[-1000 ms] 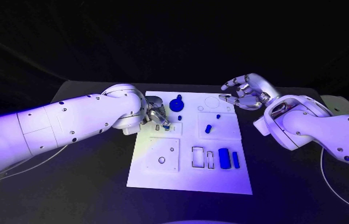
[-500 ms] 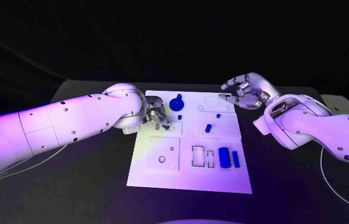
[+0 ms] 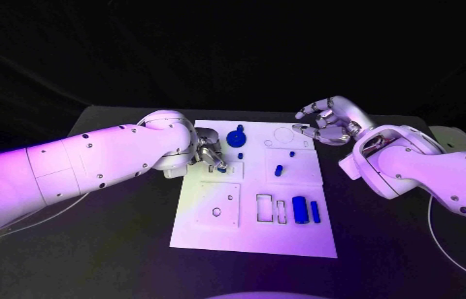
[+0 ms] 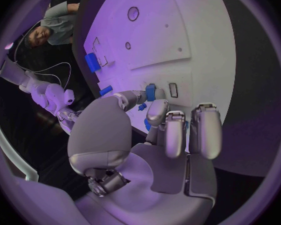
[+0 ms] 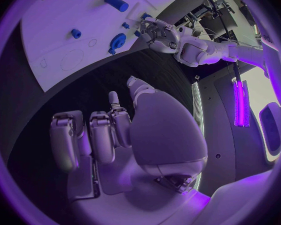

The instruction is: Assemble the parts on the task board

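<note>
Here left hand (image 3: 210, 153) fingers pinch blue part (image 4: 150, 91); right hand (image 3: 325, 124) fingers curled, empty.

One white task board (image 3: 254, 235) is lying on the black table (image 3: 116, 245). Six blue parts are showing on it: one gear (image 3: 236, 138), three small pegs (image 3: 278, 171), and two blocks (image 3: 299, 210) near its front right corner. Two hands are present.
</note>
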